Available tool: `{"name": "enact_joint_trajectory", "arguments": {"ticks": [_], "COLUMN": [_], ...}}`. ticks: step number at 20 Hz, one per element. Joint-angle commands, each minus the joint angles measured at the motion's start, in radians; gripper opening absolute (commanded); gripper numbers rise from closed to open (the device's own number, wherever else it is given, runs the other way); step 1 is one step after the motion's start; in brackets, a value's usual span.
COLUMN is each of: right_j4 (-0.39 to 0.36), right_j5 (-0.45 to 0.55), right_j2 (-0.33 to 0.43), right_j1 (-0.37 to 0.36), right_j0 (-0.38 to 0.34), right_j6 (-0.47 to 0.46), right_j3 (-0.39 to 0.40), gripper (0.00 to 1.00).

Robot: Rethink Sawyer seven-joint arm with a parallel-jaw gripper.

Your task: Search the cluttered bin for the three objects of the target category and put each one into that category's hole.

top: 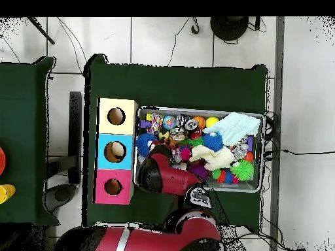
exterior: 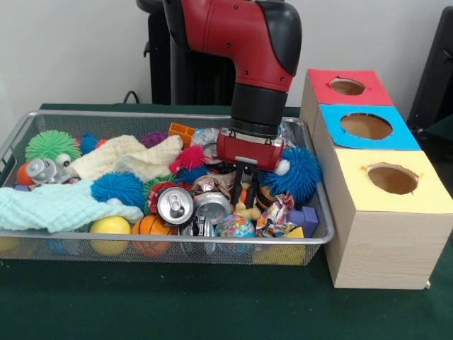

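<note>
Nearest the camera, the green-covered table carries a wire mesh bin and, to its right, a wooden box with three holes. Along the bin's near wall lie a yellow ball, a small basketball, a patterned globe ball and a purple foam block. Just behind them sit crushed silver cans, a pale mint cloth and a blue spiky ball. The tool reaches down into the clutter in the bin's right part; whether its tips are apart or clamped cannot be told among the objects. Beside it is a larger blue spiky ball. Farther back lie a cream cloth, a pink spiky ball and a green spiky ball. On the box, the yellow hole is nearest, then the blue hole, then the red hole.
</note>
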Motion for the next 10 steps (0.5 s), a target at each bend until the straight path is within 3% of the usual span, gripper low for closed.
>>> {"name": "enact_joint_trajectory", "arguments": {"ticks": [1,10], "right_j4": [-0.033,-0.028], "right_j5": [0.219,0.297], "right_j2": [0.137,0.141], "right_j1": [0.079,-0.052], "right_j0": [-0.032,-0.033], "right_j6": [0.133,0.138], "right_j3": [0.081,0.159], "gripper": [0.0,0.0]}}
